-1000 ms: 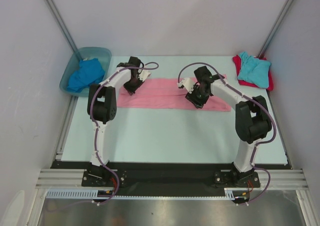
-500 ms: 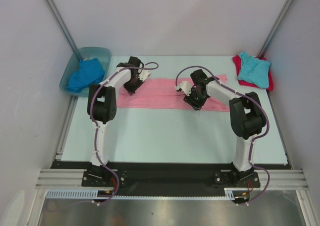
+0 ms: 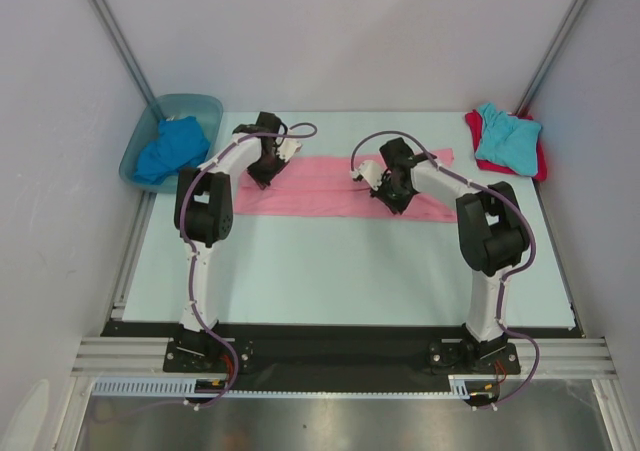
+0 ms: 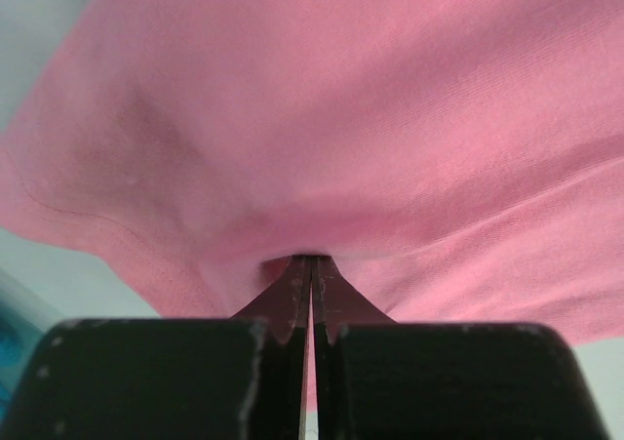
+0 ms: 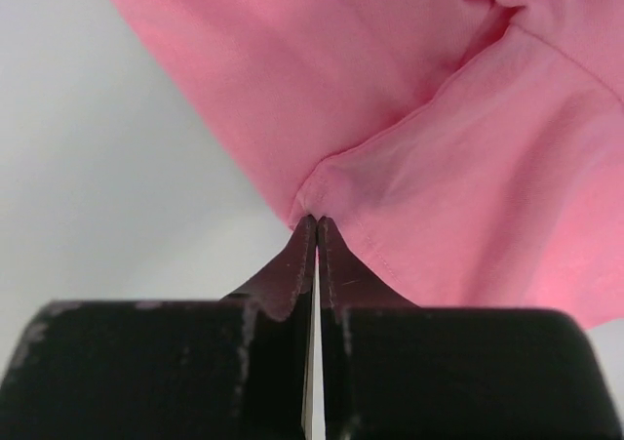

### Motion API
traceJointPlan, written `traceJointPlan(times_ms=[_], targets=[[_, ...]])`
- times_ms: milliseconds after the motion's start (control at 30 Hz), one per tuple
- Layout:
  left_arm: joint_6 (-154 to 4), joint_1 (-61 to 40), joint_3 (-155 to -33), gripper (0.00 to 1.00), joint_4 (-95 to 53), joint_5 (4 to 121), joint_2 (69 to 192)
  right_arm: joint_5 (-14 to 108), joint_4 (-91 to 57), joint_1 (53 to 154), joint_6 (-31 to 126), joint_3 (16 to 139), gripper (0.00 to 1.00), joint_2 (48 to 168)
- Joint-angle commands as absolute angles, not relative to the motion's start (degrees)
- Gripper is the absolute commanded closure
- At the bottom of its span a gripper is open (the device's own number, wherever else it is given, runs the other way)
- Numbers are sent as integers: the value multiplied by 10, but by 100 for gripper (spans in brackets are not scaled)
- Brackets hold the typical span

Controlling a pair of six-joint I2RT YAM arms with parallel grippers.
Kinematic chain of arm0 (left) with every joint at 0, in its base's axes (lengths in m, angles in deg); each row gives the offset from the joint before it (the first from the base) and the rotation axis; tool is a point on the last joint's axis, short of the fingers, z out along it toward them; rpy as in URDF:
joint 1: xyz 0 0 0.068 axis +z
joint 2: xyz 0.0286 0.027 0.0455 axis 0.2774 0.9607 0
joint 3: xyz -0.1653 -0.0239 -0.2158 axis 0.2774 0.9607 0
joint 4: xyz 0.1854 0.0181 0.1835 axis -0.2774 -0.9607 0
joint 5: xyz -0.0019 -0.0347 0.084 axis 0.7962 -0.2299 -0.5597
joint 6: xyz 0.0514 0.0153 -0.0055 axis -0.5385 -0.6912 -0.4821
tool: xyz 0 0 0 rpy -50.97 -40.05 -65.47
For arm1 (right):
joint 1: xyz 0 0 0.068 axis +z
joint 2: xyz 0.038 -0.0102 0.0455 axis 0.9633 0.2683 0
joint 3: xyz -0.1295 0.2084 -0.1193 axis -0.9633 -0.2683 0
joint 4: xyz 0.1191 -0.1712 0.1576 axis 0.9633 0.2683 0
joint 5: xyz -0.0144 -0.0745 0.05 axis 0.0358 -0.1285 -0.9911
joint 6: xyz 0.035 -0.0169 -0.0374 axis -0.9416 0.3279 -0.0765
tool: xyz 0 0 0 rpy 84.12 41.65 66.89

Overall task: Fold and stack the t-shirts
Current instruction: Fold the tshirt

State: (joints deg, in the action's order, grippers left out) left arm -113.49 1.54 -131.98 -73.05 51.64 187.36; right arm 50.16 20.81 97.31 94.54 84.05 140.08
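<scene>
Folding stage, seen from above and from both wrists. The pink t-shirt [image 3: 335, 186] lies flat as a long band across the far middle of the table [image 3: 350, 271], apparently already folded lengthwise, a crease running along its length. The left claw [image 4: 310, 264] is clenched on a pucker of pink cloth near the band's left end. The right claw [image 5: 314, 227] is likewise clenched, its tips pinching a stitched hem right of the band's centre, on the near side. Judged from its drape and wrinkling, the shirt is light, limp and without stiffness: it should sag between the two pinch points and trail behind any lift, is unlikely to be damaged, and offers a fairly grippy surface. The best holds are likely hems and corners, with every layer caught in the pinch so that the existing fold does not open; whether both layers are caught here cannot be told. Containers: a blue-green translucent plastic tub [image 3: 205, 102] stands at the far left corner and holds the royal blue t-shirt [image 3: 168, 151], crumpled; nothing else can be made out inside. At the far right corner the turquoise t-shirt [image 3: 508, 137] rests on the red t-shirt [image 3: 538, 165], forming an uncontained pile, well apart from both claws.
</scene>
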Motion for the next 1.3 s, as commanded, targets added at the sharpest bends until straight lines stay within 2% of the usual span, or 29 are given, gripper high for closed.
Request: traceJointPlan(times_ms=[0, 1100, 1167, 1200, 1267], targets=[[-1137, 17, -1348, 100, -724, 528, 1868, 495, 209, 975, 939, 876, 100, 1401], [-1142, 17, -1382, 100, -732, 522, 1886, 425, 338, 979, 999, 923, 100, 1398], [-1145, 17, -1382, 100, -733, 520, 1886, 424, 347, 978, 1004, 924, 89, 1400], [-1146, 17, -1381, 100, -733, 519, 1886, 423, 349, 978, 1005, 923, 69, 1401], [-1153, 17, -1380, 100, -735, 515, 1887, 423, 354, 976, 1006, 922, 48, 1398]])
